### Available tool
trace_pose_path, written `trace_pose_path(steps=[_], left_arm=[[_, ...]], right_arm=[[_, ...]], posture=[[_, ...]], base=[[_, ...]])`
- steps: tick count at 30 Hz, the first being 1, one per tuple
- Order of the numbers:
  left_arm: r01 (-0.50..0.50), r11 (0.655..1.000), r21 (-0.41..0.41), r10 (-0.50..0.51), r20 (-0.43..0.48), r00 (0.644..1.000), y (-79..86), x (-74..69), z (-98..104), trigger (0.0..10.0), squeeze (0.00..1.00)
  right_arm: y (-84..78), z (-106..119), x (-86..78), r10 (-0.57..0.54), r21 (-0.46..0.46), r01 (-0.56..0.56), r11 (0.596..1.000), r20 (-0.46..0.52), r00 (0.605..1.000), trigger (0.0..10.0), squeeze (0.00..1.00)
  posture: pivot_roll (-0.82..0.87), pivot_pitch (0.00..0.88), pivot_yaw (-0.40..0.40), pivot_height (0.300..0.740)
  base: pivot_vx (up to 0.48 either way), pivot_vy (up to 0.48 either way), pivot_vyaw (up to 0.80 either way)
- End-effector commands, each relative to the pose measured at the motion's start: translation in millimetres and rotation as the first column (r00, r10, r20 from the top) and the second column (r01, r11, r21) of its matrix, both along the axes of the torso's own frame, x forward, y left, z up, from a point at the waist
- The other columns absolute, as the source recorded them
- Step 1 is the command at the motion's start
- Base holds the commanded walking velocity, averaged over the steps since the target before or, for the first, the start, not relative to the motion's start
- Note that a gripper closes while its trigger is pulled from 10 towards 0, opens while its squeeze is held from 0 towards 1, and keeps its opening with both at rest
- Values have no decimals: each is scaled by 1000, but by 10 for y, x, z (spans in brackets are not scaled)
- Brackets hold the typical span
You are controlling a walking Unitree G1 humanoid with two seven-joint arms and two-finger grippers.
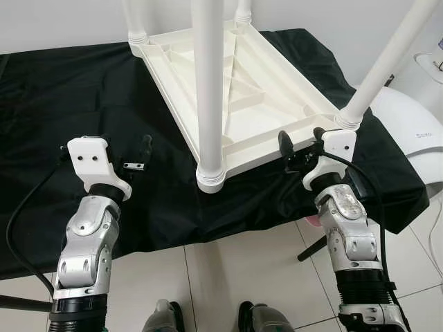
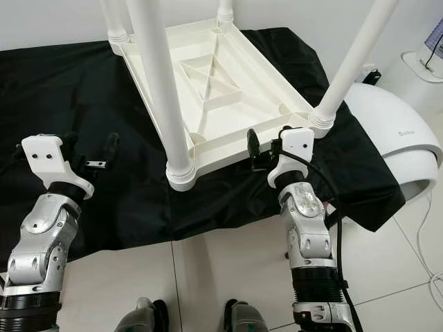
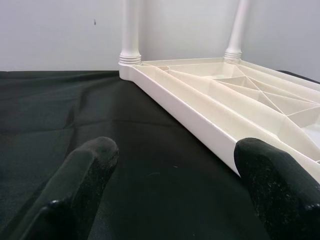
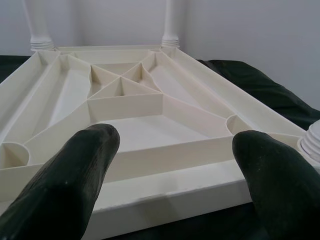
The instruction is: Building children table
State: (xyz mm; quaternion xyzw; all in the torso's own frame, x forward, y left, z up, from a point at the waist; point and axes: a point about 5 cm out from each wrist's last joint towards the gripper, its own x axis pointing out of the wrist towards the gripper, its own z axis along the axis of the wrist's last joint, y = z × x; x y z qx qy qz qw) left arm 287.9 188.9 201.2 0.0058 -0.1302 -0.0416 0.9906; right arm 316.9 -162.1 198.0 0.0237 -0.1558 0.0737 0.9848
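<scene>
A white plastic children's table (image 1: 266, 97) lies upside down on a black cloth (image 1: 69, 90), its ribbed underside facing up. Four white legs stand up from its corners; the near-left leg (image 1: 208, 90) and the near-right leg (image 1: 381, 66) are closest to me. My left gripper (image 1: 126, 144) is open over the bare cloth, to the left of the table's long edge (image 3: 200, 117), holding nothing. My right gripper (image 1: 302, 138) is open at the table's near short edge (image 4: 165, 187), just beside the base of the near-right leg, with nothing between its fingers.
The cloth's front edge hangs down to a tiled floor (image 1: 228, 277), where my feet (image 1: 166, 318) stand. A white rounded appliance (image 1: 415, 131) sits close on the right. A black stand leg (image 1: 311, 249) rests on the floor under the cloth's right corner. A pale wall is behind.
</scene>
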Motion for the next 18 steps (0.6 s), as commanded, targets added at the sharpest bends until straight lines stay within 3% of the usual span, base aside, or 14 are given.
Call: trace_pose_path(steps=[1, 18], left_arm=[[10, 1000, 5, -10, -1, 1000, -9, -9, -14, 10000, 0], [14, 1000, 0, -14, 3, 1000, -26, -10, -24, 10000, 0]], right_arm=[[-36, -47, -9, -10, -6, 10, 1000, -10, 1000, 10000, 0], [-65, -24, 2, -9, -27, 9, 1000, 8, 1000, 10000, 0]], posture=[[-64, 138, -22, 740], [-67, 132, -30, 740]], base=[[0, 0, 0], [0, 0, 0]])
